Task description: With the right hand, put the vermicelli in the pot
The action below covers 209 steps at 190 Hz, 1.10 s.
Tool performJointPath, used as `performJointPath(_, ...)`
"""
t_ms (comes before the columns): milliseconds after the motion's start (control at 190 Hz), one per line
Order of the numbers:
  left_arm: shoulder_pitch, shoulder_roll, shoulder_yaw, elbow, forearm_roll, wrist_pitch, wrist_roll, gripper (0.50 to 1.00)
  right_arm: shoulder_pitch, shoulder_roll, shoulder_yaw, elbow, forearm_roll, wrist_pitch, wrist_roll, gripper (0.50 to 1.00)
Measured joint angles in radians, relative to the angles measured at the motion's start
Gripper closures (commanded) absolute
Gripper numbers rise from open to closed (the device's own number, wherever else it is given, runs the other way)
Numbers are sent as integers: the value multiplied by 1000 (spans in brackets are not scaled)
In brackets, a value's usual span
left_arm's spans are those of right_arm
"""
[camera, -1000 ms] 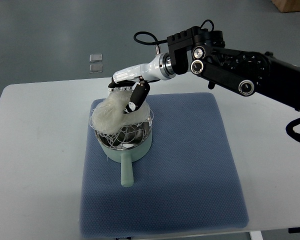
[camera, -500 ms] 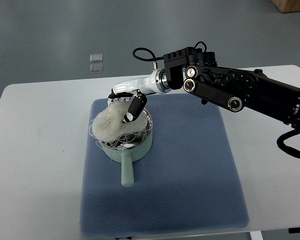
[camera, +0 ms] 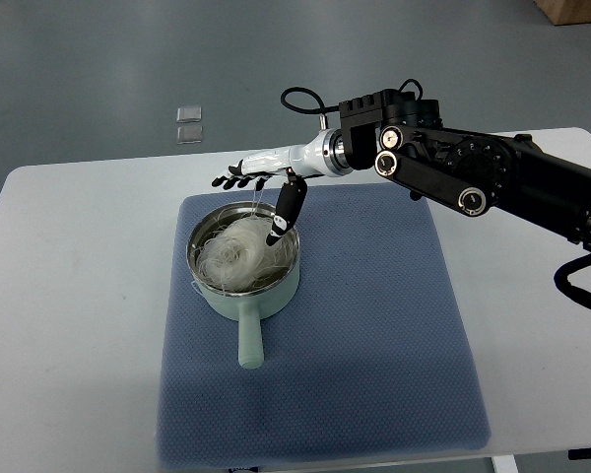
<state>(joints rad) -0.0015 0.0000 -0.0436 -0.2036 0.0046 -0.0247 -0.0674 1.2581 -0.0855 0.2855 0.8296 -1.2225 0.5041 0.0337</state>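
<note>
A white bundle of vermicelli (camera: 232,253) lies inside the pale green pot (camera: 276,287), a few strands hanging over the left rim. The pot's handle (camera: 248,340) points toward the near edge. My right hand (camera: 259,196) hovers over the pot's far rim, fingers (camera: 233,179) spread flat to the left and the black thumb (camera: 285,212) hanging down over the right rim. It holds nothing; a thin strand or two still trails from the fingers to the noodles. The left arm is out of view.
The pot sits on a blue mat (camera: 364,325) covering the middle of a white table (camera: 69,296). My black right arm (camera: 473,168) crosses above the mat's far right. Two small clear squares (camera: 188,123) lie on the floor beyond the table.
The vermicelli has dropped from a raised clump on the pot's left rim down into the pot. My right hand opened, let go, and moved slightly down and back.
</note>
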Motion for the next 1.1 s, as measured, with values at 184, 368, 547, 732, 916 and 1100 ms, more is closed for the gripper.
performJointPath(184, 0, 0, -1, 1, 0, 0, 0, 500, 20, -60, 80, 0, 54, 0, 0, 570)
performJointPath(368, 0, 0, -1, 1, 0, 0, 0, 500, -25, -148, 238, 0, 225, -8, 2, 570)
performJointPath(547, 0, 0, -1, 0, 0, 0, 1, 500, -149, -232, 404, -1, 421, -23, 9, 570)
performJointPath(732, 0, 0, 1, 0, 0, 0, 2, 500, -315, -253, 620, -13, 583, -44, 15, 570)
performJointPath(916, 0, 0, 1, -1, 0, 0, 2, 500, -456, -242, 753, -59, 746, -134, 70, 570)
performJointPath(1100, 0, 0, 1, -2, 0, 0, 2, 500, -525, -238, 763, -131, 992, -173, 162, 570)
